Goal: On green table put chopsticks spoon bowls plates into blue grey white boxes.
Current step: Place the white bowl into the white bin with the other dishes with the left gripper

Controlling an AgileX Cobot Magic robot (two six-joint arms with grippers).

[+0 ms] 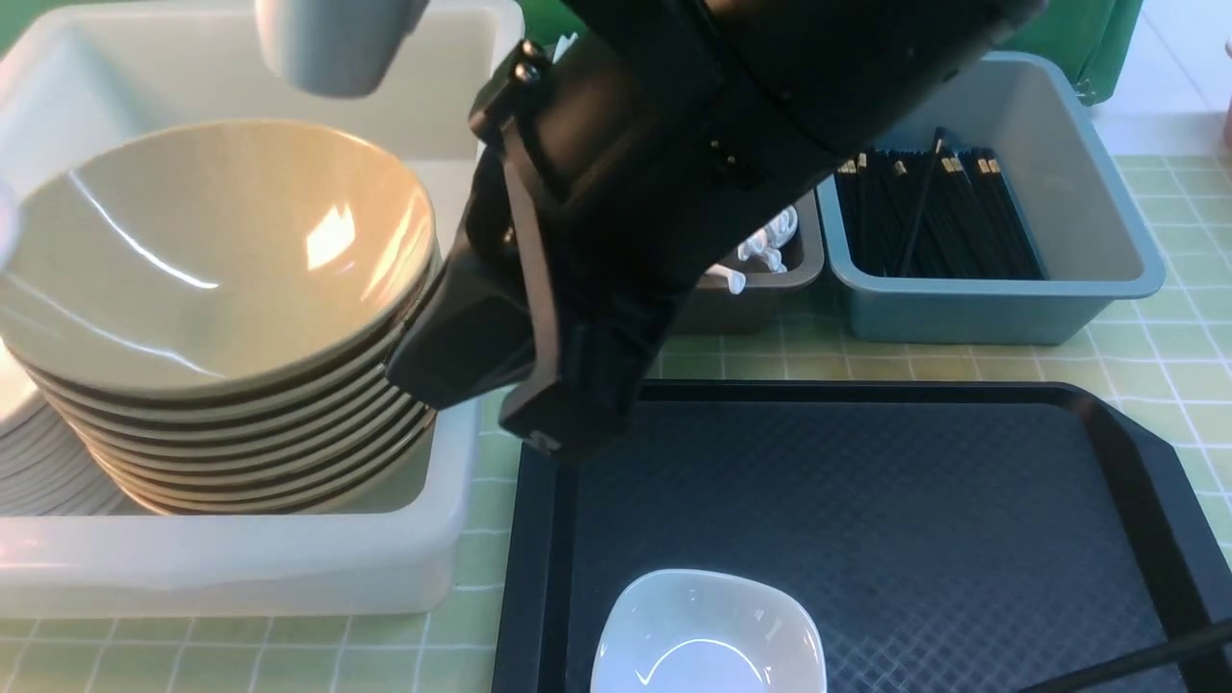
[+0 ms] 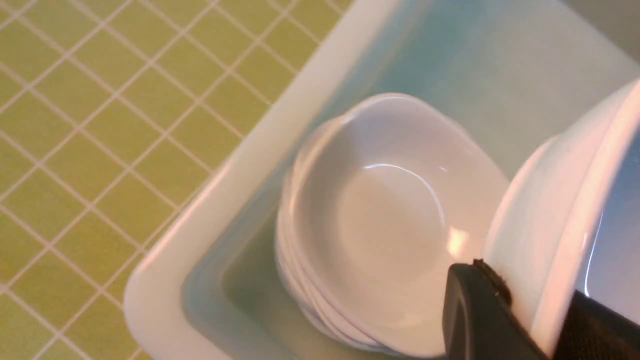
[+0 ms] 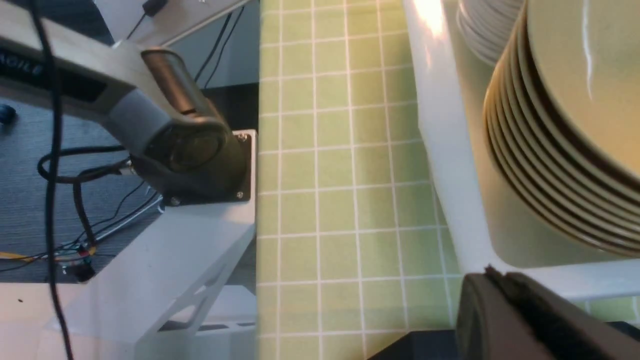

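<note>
One green-checked table, cables beyond its edge | left gripper pinching white bowl rim | right gripper closed, empty

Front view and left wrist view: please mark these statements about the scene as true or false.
1. The chopsticks lie in the blue box. True.
2. The black tray is bare. False: a white dish sits on it.
3. The tan bowls are stacked in the white box. True.
4. The left fingers hold nothing. False: they pinch the rim of a second white dish.
5. The spoons lie on the black tray. False: they are in the grey box.
</note>
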